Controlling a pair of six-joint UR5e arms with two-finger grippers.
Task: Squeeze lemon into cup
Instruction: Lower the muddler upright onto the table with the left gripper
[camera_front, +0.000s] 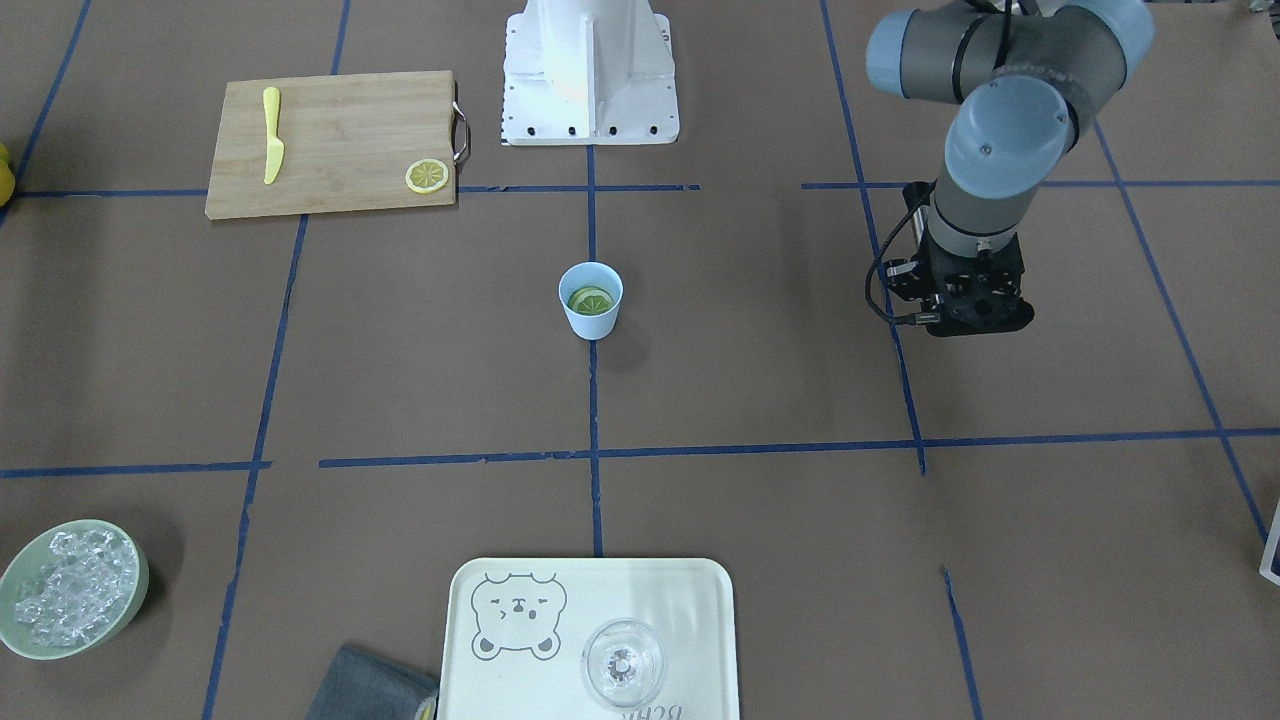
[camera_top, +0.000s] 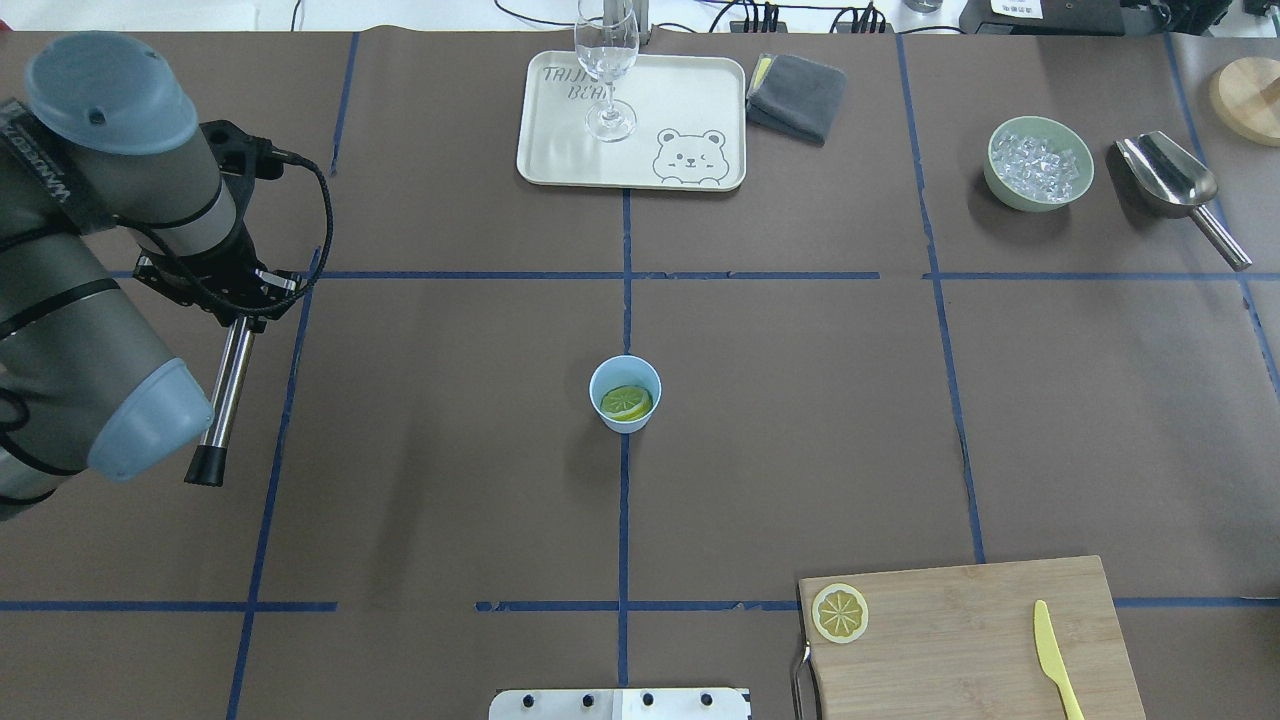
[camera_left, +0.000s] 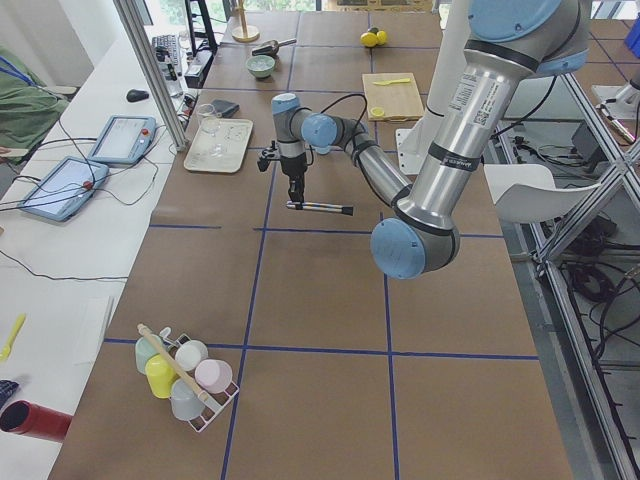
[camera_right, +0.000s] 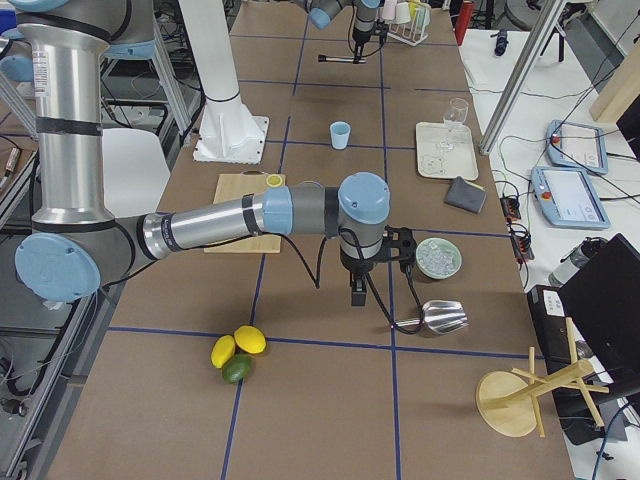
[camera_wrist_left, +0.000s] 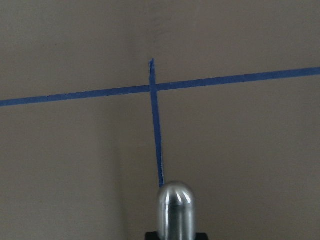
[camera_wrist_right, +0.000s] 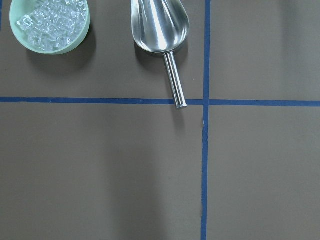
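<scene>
- Grips steel rod (camera_top: 228, 390) in closed left end effector (camera_top: 238, 315).
- Cannot tell opening of right end effector (camera_right: 357, 292); hangs near ice bowl (camera_right: 438, 258).
- Shows lemon (camera_top: 840, 613) flat on cutting board (camera_top: 960, 640) corner, well apart from upright cup (camera_top: 622, 425).

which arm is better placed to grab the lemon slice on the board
Probably right: the lemon slice lies on the cutting board on the robot's right, the side where the right gripper hangs. The left gripper is far left, holding a metal rod.

One glass (camera_top: 606, 70), one tray (camera_top: 560, 150), one knife (camera_top: 1055, 660), one scoop (camera_top: 1170, 175).
</scene>
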